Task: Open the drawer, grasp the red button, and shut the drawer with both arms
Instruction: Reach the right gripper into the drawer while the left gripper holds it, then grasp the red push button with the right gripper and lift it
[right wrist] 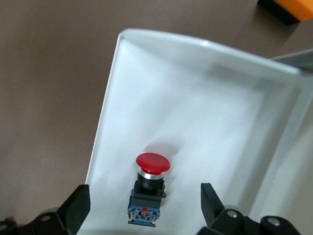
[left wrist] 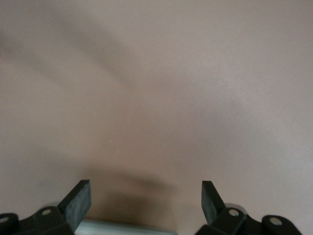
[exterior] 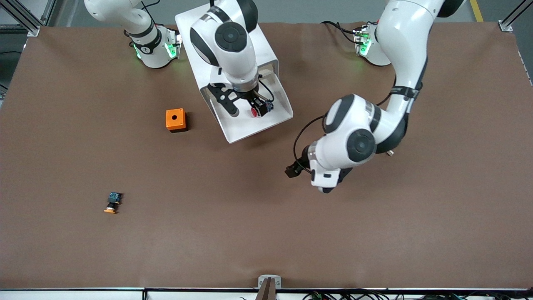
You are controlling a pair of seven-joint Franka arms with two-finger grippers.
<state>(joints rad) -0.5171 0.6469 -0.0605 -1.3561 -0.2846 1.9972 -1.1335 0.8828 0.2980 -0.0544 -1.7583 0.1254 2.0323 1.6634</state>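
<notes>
The table (exterior: 266,233) is plain brown. The cabinet (exterior: 200,29) and its drawer (exterior: 245,129) are white. The button (right wrist: 149,188) in the drawer has a red cap, a black body and a blue rear part. A box (exterior: 175,119) is orange with a black hole, and a second button (exterior: 112,203) has an orange cap on a black body. Both arms (exterior: 358,141) are white with black joint rings; their bases glow green. The left gripper (left wrist: 145,203) and right gripper (right wrist: 145,205) are black.

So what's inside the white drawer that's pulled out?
One red-capped push button lies on the open drawer's white floor, with the right hand open over it. The drawer's inner end is covered by the arm and cabinet, so it can't be seen.
</notes>
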